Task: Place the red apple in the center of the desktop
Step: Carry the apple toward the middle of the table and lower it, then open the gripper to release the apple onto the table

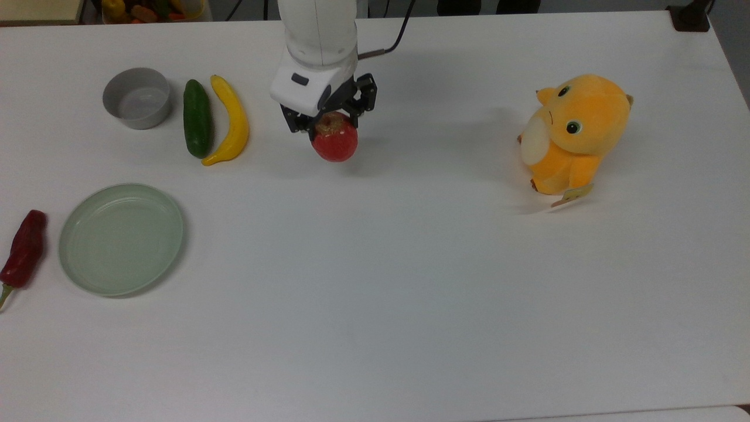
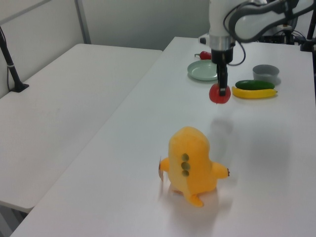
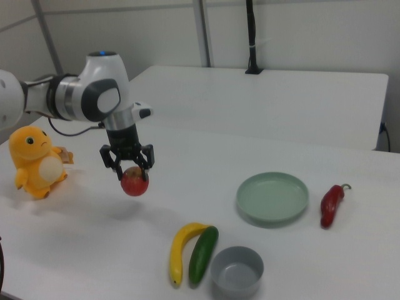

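My gripper (image 1: 330, 124) (image 2: 220, 90) (image 3: 129, 167) is shut on the red apple (image 1: 334, 142) (image 2: 219, 94) (image 3: 134, 182), holding it from above, in the air over the white desktop (image 1: 375, 281) (image 2: 148, 123) (image 3: 112, 244). In the top view the apple hangs right of the banana and left of the orange plush, in the upper middle of the desktop. Its shadow falls on the desktop below it in the right view.
A grey bowl (image 1: 136, 98), green cucumber (image 1: 197, 117) and yellow banana (image 1: 232, 122) lie at the top view's upper left. A pale green plate (image 1: 120, 238) and dark red chili pepper (image 1: 23, 251) sit lower left. An orange plush toy (image 1: 574, 132) stands at the right.
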You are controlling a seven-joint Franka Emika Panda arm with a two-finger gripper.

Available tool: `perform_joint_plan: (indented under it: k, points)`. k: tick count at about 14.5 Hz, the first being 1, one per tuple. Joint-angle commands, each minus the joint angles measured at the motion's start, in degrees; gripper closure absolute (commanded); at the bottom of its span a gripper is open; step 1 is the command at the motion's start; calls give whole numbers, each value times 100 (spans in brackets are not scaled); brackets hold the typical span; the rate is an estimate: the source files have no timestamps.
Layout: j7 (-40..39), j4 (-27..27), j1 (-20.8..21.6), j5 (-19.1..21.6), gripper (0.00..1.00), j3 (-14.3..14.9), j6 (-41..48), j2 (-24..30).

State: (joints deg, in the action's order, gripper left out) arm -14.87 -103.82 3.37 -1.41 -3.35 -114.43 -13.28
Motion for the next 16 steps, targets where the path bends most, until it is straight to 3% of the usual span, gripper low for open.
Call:
perform_joint_plan:
  k: [1,4,7,11,16]
  points:
    - [291,-243,199,-324,69,1,-474,-227]
    - [459,-270,208,-395,68,-8,-711,-368]
    - [521,-253,208,-404,49,-8,-739,-421]
    - [774,-191,199,-395,0,-8,-677,-386]
    - [828,195,199,-378,0,-17,-63,-79]
